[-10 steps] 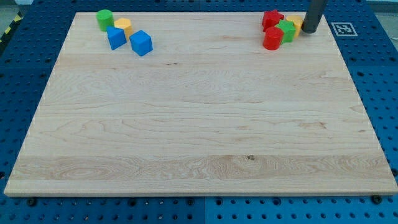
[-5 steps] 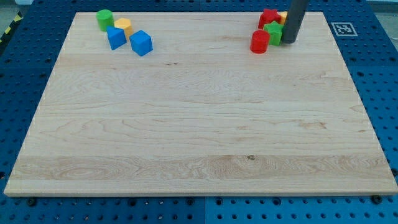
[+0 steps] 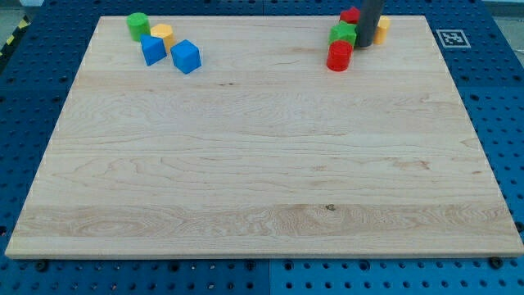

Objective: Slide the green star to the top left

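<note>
The green star lies near the board's top right, with a red cylinder just below it and a red block just above it. My dark rod comes down at the star's right side; my tip touches or nearly touches the star. A yellow block sits right of the rod, partly hidden by it.
At the top left stand a green cylinder, a yellow block and two blue blocks. The wooden board rests on a blue pegboard table. A marker tag lies off the board's top right corner.
My rod has moved left from beside the yellow block, pushing the green star and red cylinder leftward. The yellow block now lies to the rod's right.
</note>
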`<move>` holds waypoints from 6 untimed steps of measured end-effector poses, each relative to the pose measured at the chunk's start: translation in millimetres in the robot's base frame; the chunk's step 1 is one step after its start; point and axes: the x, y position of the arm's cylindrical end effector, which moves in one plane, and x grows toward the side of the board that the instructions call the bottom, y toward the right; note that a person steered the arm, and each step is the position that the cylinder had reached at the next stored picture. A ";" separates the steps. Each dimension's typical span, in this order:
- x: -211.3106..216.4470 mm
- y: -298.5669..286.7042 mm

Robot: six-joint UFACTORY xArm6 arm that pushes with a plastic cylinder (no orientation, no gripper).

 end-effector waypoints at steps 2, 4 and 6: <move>0.0 -45.6; -7.5 -87.9; -29.9 -104.1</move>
